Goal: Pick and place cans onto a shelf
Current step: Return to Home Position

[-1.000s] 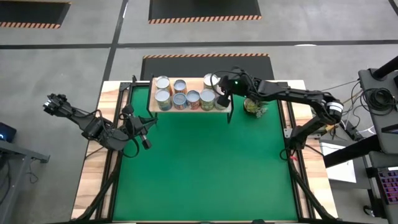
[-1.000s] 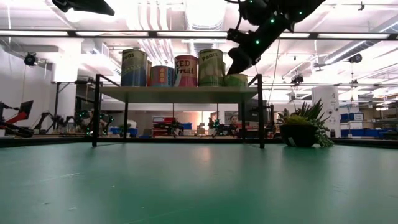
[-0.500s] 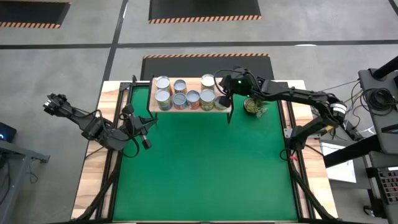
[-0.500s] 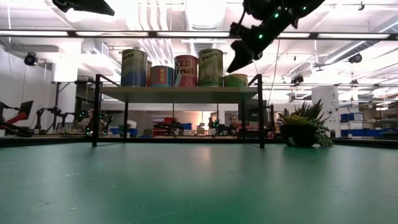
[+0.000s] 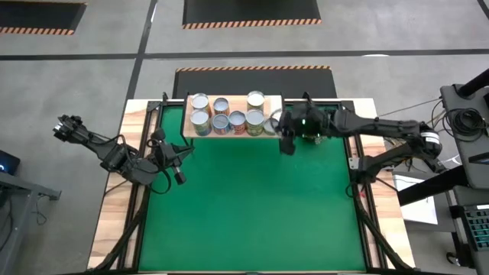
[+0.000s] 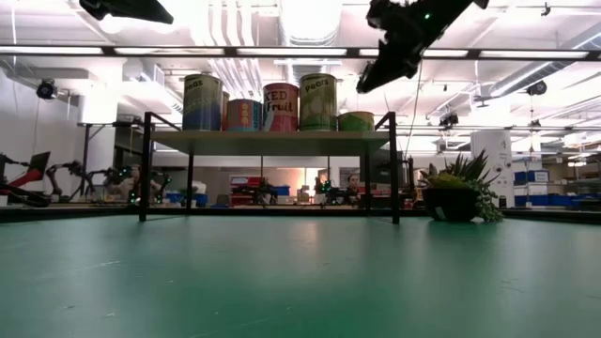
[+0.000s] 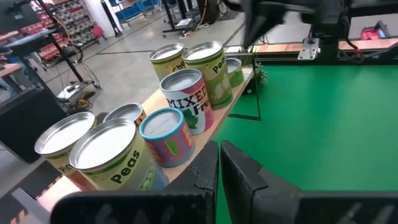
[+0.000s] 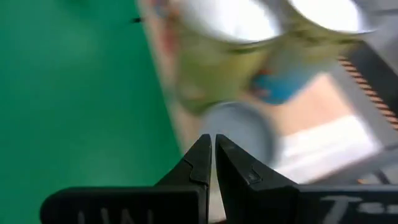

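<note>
**Light-wood shelf lined with cans, both grippers clenched empty**

Eight cans in all, upright on the shelf at the far edge of the green table. Two rows from above: five along the near edge, three behind. Along the front in the low view, left to right: tall Peas can, shorter can with a many-coloured label, red Mixed Fruit can, green Pears can, small green can at the right end. Silver tops all facing up.

Just off the shelf's near right corner, the right gripper, hanging above can height and touching none of them. Its fingers pressed tight together, nothing between. Blurred cans close ahead in its wrist view. Right of the shelf, a potted plant, partly beneath the right arm.

Over the table's left side, the left gripper, close to the shelf and facing the cans from the shelf's left end. Fingertips closed to a sliver, gripping nothing.
</note>
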`<state>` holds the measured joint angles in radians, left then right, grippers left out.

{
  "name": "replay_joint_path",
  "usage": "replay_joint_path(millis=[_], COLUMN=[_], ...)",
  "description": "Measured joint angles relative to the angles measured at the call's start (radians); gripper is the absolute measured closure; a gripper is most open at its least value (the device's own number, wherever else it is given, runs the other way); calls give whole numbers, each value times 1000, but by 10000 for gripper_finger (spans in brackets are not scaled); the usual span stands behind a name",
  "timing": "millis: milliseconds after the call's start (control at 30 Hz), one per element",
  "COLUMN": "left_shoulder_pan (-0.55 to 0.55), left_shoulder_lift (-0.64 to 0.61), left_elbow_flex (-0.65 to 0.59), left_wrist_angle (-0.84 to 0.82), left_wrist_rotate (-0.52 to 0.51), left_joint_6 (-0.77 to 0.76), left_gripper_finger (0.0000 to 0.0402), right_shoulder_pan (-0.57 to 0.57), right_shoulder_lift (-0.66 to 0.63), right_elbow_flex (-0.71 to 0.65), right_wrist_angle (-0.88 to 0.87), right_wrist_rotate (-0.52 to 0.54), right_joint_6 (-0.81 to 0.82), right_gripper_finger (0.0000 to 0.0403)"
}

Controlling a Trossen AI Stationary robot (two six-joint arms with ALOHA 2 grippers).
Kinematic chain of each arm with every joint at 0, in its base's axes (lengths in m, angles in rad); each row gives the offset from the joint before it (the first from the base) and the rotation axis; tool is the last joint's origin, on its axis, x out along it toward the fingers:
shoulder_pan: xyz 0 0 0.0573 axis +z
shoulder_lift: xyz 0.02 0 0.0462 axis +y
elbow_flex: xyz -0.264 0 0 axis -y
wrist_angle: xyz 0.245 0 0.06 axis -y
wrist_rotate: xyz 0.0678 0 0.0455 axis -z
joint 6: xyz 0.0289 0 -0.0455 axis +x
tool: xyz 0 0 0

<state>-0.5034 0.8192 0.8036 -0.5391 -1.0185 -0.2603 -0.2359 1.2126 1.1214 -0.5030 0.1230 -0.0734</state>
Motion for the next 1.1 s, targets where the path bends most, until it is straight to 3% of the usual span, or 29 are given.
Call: replay_joint_path(millis=[133,367,500,667,900,1100], left_shoulder_pan=[-1,-38,-98,-112,-111,-107], left_shoulder_lift=[0,-14,-72,-170,-286,-422], left_elbow_flex=[-7,-93,-214,-363,-568,-623], left_wrist_angle=[1,37,239,550,788,808], left_wrist_rotate=[60,207,273,526,525,445], left_joint_6=[-11,14,122,286,354,416], left_gripper_finger=[402,402,402,402,402,402], right_shoulder_pan=[139,356,431,470,469,457], right_shoulder_lift=[-20,-76,-147,-269,-465,-629], right_elbow_flex=[-56,-260,-426,-623,-801,-896], right_wrist_angle=[55,330,539,781,906,906], right_wrist_rotate=[9,91,85,61,8,5], right_joint_6=[14,-3,-56,-123,-180,-213], right_gripper_finger=[390,390,390,390,390,390])
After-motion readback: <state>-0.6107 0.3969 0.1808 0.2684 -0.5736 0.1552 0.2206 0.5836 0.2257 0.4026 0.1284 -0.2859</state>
